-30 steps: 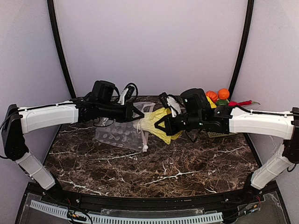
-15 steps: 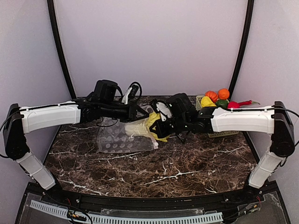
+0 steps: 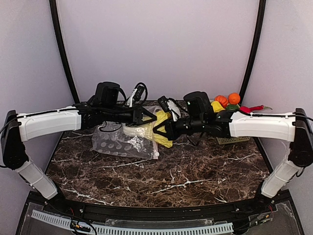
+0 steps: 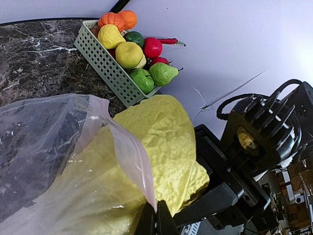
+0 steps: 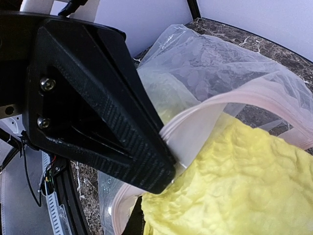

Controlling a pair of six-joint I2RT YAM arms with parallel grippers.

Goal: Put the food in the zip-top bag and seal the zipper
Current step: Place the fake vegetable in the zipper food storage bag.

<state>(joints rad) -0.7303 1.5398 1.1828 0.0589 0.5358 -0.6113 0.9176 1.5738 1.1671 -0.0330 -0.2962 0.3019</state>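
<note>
My left gripper (image 4: 156,221) is shut on the pink zipper (image 4: 131,155) at the mouth of the dotted clear zip-top bag (image 3: 117,144), holding that edge up above the table. The yellow-white leafy cabbage (image 3: 163,140) sits between the fingers of my right gripper (image 3: 162,128), which is shut on it. The cabbage's pale stem end lies inside the bag's mouth, and the leafy end (image 5: 244,186) sticks out past the pink rim (image 5: 234,105). In the right wrist view, one black finger (image 5: 98,98) covers the left half. The other food (image 4: 139,58) fills the basket.
A pale green mesh basket (image 4: 105,66) stands at the back right of the marble table (image 3: 195,171), holding pear, apple, lemon, tomato and a red chili. Purple walls and black poles close in the back and sides.
My right gripper has pushed the cabbage leftwards into the bag's mouth. The bag's body has slid left on the table, with my left gripper still holding the zipper edge.
</note>
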